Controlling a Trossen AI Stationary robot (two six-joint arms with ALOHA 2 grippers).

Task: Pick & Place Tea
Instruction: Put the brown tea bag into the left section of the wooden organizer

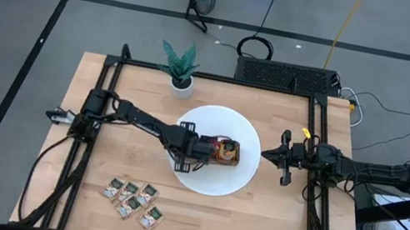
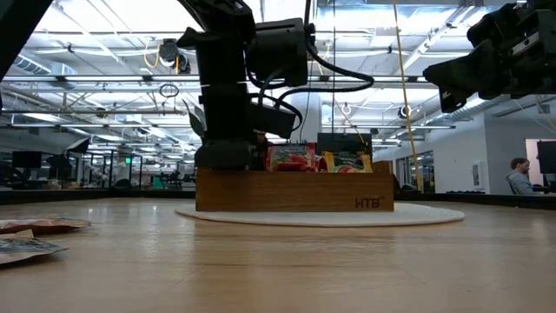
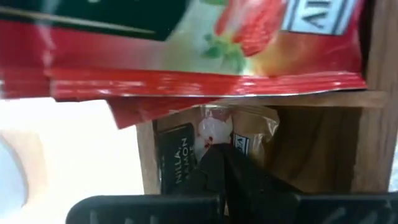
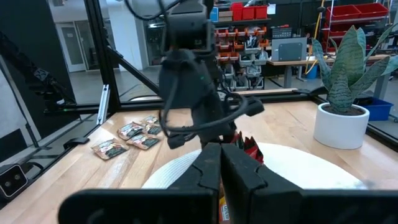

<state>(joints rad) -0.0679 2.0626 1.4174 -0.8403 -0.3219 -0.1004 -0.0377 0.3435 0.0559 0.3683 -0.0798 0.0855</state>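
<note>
We see the flat square tea sachets (image 1: 132, 200) (pale, dark-marked) lying loose on the light wooden bench (image 1: 80, 152) at the lower left of the high frame, while red and orange ones (image 2: 313, 160) stand in the brown wooden tray (image 1: 229, 153) on the round white plate (image 1: 210, 180) at centre. The left hand (image 1: 200, 150) sits closed at the tray, empty as far as we can tell. We would lift straight up, clear of the tray wall. The right hand (image 1: 268, 153), closed, waits beside the plate's right rim.
</note>
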